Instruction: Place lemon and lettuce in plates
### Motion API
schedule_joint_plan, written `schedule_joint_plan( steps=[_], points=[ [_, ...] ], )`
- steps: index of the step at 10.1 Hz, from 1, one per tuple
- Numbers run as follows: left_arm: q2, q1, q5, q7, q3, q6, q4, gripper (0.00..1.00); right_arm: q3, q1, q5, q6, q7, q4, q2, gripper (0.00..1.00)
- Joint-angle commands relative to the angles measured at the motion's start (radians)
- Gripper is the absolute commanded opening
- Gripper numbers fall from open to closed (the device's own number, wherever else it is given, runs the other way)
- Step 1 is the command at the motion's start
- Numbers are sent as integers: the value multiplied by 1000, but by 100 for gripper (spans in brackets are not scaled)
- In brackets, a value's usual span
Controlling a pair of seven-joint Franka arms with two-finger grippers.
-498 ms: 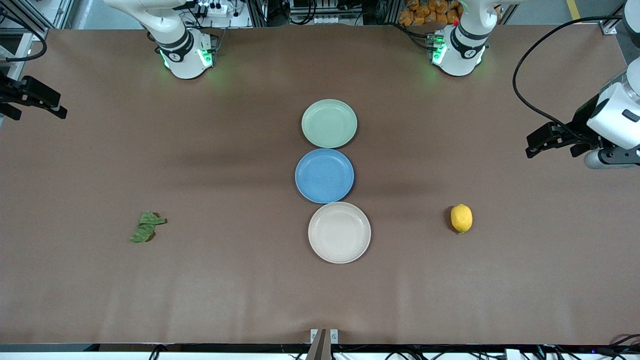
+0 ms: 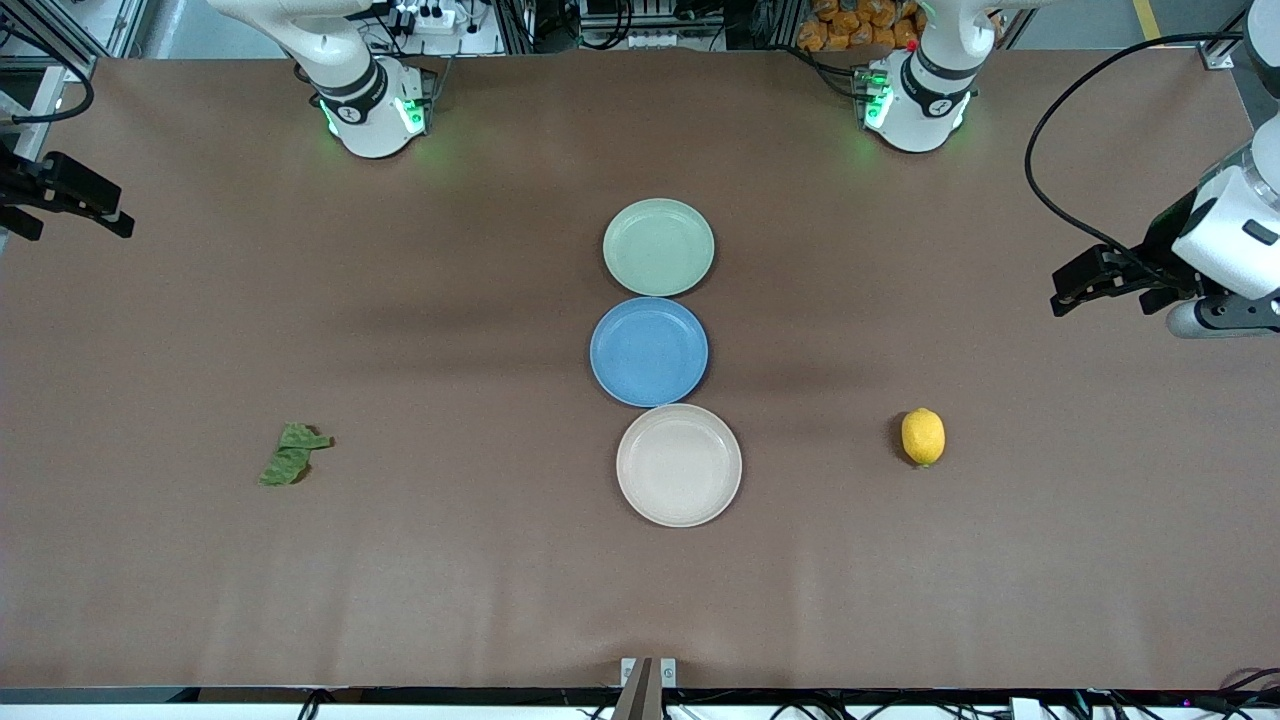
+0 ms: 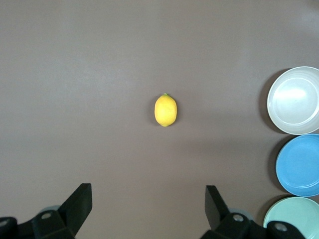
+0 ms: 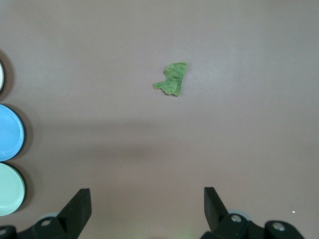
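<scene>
On table middle we see three plates in row: mint plate (image 2: 658, 247), blue plate (image 2: 648, 351), beige plate (image 2: 679, 465) nearest camera. Lemon (image 2: 922, 436) lies toward left arm's end, lettuce (image 2: 292, 453) toward right arm's end. Left gripper (image 2: 1085, 283) and right gripper (image 2: 85, 205) hover at table ends, fingers wide apart, holding nothing.

Even, bright overhead lighting; all views sharp, no motion blur. Soft broad shadows on the brown surface (image 2: 480, 600). Short dark shadow beside the lemon (image 2: 922, 436). Mild glare on the beige-pink plate (image 3: 294, 99). Green glow near both arm bases.
</scene>
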Motion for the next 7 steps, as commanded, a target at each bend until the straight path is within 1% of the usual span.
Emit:
schedule_joint_plan(
  steps=[1,7],
  points=[
    [0,5,18,23,-8,-4,4,100,5,-17,20,-13,-11,20,7,100],
    [3,0,20,22,-13,-2,-1,100,8,-20,20,-2,-11,15,13,100]
  ],
)
